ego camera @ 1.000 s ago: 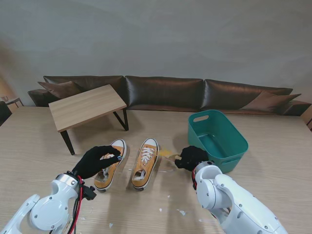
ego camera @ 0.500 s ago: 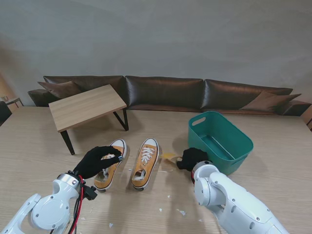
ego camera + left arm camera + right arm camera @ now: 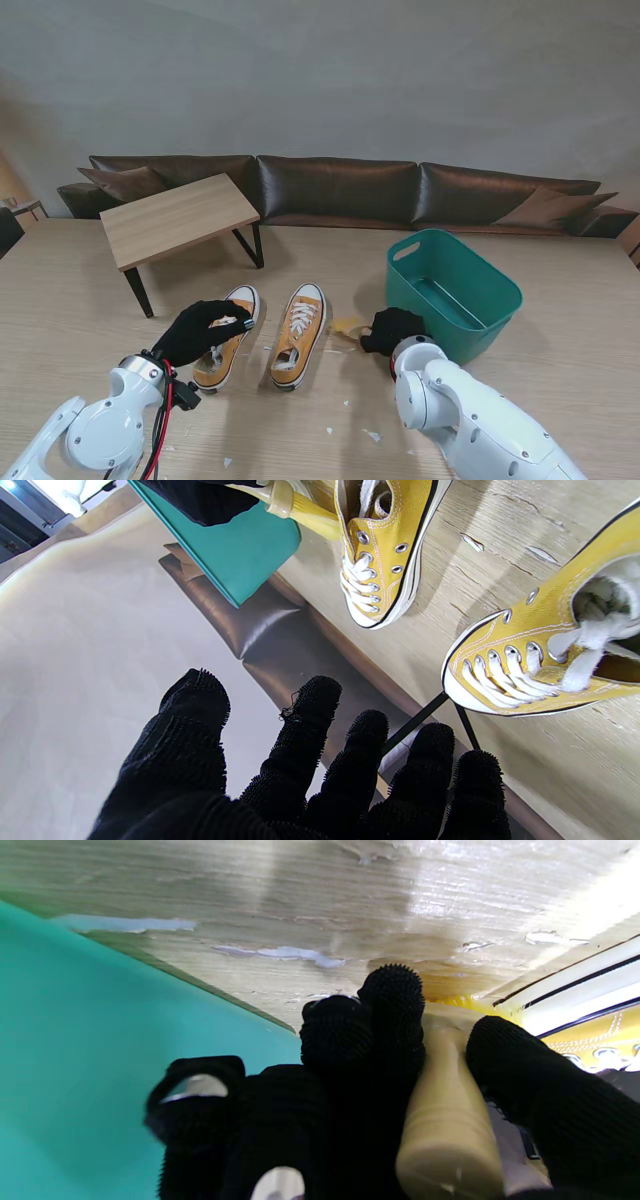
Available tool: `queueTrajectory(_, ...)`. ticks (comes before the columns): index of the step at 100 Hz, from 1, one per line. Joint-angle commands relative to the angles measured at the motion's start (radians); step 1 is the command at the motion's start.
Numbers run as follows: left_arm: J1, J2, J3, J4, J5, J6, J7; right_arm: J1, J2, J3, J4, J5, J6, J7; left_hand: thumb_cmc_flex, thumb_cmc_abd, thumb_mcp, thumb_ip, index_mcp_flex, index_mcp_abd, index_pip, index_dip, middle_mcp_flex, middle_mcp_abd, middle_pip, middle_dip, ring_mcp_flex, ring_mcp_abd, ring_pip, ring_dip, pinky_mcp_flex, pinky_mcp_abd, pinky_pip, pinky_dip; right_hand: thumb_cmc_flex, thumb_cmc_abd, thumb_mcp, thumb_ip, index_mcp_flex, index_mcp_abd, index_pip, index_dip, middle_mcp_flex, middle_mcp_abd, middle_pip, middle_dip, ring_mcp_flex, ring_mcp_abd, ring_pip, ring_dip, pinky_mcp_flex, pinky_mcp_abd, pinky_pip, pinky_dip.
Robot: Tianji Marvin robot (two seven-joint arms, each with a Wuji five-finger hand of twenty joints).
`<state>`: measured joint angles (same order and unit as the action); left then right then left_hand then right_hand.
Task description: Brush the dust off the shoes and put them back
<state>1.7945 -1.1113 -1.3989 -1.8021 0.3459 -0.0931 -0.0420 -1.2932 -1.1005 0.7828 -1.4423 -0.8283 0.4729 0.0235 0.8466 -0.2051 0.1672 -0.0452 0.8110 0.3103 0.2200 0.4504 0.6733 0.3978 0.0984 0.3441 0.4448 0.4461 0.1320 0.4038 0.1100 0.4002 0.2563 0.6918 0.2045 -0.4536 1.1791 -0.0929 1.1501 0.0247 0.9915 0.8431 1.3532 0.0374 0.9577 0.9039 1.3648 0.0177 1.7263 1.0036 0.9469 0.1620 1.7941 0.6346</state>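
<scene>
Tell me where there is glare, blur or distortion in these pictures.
Right wrist view: strong glare on the table; the robot hand and brush handle fill it, soft and blurred. Left wrist view: sharp, but wide-angle bending stretches the nearer shoe. Stand view: even light, soft shadows beside the basin.

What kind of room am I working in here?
Probably a mock living room: a dark leather sofa runs along the plain wall, with a low wooden side table in front. The yellow shoes and green tub sit on a wood-look surface.
</scene>
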Motion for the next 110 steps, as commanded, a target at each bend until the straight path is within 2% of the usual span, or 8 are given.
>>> queueTrajectory(1,0.003,-0.002,-0.001,0.001,-0.003,-0.003,-0.017,-0.010,-0.003,-0.009,-0.009,-0.009,0.008,0.016,0.024,0.050,-0.023,0.026,0.009,0.010,-0.001,0.004,0.012,0.004,-0.001,-0.005,-0.022,0.013,0.004,0.006,-0.005,-0.003,-0.030,0.016,-0.009,0.007,0.010,0.041,-0.020,0.056,-0.013,-0.031,0.055,-0.014,-0.011,-0.014,-0.042,-0.250,0.025,-0.018,0.219,-0.056,0.048,-0.015)
queueTrajectory(6,0.003,-0.002,-0.002,0.001,-0.003,-0.005,-0.017,-0.010,-0.003,-0.012,-0.009,-0.009,0.013,0.015,0.023,0.049,-0.024,0.026,0.008,0.009,-0.001,0.004,0.013,0.006,-0.001,-0.005,-0.025,0.013,0.003,0.005,-0.006,-0.004,-0.030,0.016,0.005,-0.011,0.018,0.025,-0.037,0.056,0.000,-0.095,0.049,-0.014,-0.022,-0.008,-0.042,-0.251,0.022,-0.019,0.218,-0.057,0.045,-0.020)
queueTrajectory(27,0.006,-0.002,-0.005,0.000,-0.003,-0.010,-0.018,-0.017,0.000,-0.020,-0.019,-0.006,0.032,0.032,0.023,0.050,-0.024,0.026,0.009,0.008,0.000,0.004,0.013,0.004,-0.001,-0.005,-0.022,0.013,0.004,0.006,-0.006,-0.003,-0.030,0.015,0.044,-0.088,0.042,-0.038,-0.116,0.052,0.007,-0.216,-0.009,-0.016,-0.044,-0.029,-0.042,-0.244,-0.009,-0.039,0.211,-0.038,0.006,-0.036)
queueTrajectory(49,0.012,-0.002,-0.009,-0.002,-0.001,-0.014,-0.016,-0.027,0.002,-0.020,-0.019,0.000,0.030,0.039,0.023,0.049,-0.024,0.026,0.008,0.010,-0.001,0.004,0.016,0.006,0.000,-0.004,-0.021,0.015,0.004,0.006,-0.005,-0.003,-0.030,0.016,0.085,-0.168,0.053,-0.077,-0.166,0.039,0.022,-0.257,-0.045,-0.019,-0.058,-0.051,-0.041,-0.240,-0.031,-0.055,0.206,-0.032,-0.016,-0.045)
queueTrajectory(61,0.012,-0.001,-0.010,-0.002,-0.001,-0.015,-0.016,-0.031,0.005,-0.019,-0.023,-0.008,0.029,0.044,0.023,0.050,-0.024,0.026,0.009,0.010,-0.001,0.004,0.016,0.004,0.000,-0.004,-0.021,0.014,0.005,0.006,-0.005,-0.003,-0.030,0.016,0.080,-0.193,0.033,-0.093,-0.191,0.041,0.010,-0.277,-0.074,-0.019,-0.072,-0.064,-0.041,-0.239,-0.047,-0.064,0.202,-0.026,-0.033,-0.051)
queueTrajectory(91,0.013,-0.001,-0.010,-0.005,-0.002,-0.014,-0.020,-0.040,0.003,-0.015,-0.020,-0.022,0.022,0.022,0.023,0.049,-0.025,0.026,0.009,0.009,0.000,0.005,0.020,0.005,0.000,-0.004,-0.020,0.015,0.005,0.006,-0.004,-0.002,-0.030,0.015,0.034,-0.178,-0.026,-0.022,-0.211,0.058,-0.052,-0.236,-0.122,-0.012,-0.081,-0.110,-0.041,-0.248,-0.062,-0.080,0.202,-0.035,-0.043,-0.054)
queueTrajectory(94,0.013,-0.001,-0.010,-0.005,-0.002,-0.014,-0.020,-0.040,0.003,-0.015,-0.020,-0.023,0.022,0.021,0.023,0.049,-0.025,0.026,0.009,0.010,0.000,0.005,0.020,0.007,0.000,-0.004,-0.020,0.015,0.005,0.006,-0.004,-0.002,-0.030,0.015,0.029,-0.182,-0.035,0.003,-0.210,0.060,-0.065,-0.209,-0.125,-0.012,-0.078,-0.117,-0.041,-0.248,-0.062,-0.080,0.202,-0.035,-0.043,-0.054)
queueTrajectory(110,0.013,0.000,-0.011,-0.004,-0.004,-0.014,-0.022,-0.038,0.002,-0.016,-0.016,-0.026,0.023,0.017,0.023,0.049,-0.025,0.026,0.010,0.011,0.000,0.005,0.020,0.006,0.000,-0.004,-0.018,0.014,0.006,0.006,-0.005,-0.002,-0.030,0.015,0.022,-0.204,-0.057,-0.004,-0.230,0.063,-0.083,-0.197,-0.142,-0.013,-0.079,-0.121,-0.041,-0.248,-0.068,-0.084,0.200,-0.034,-0.051,-0.057)
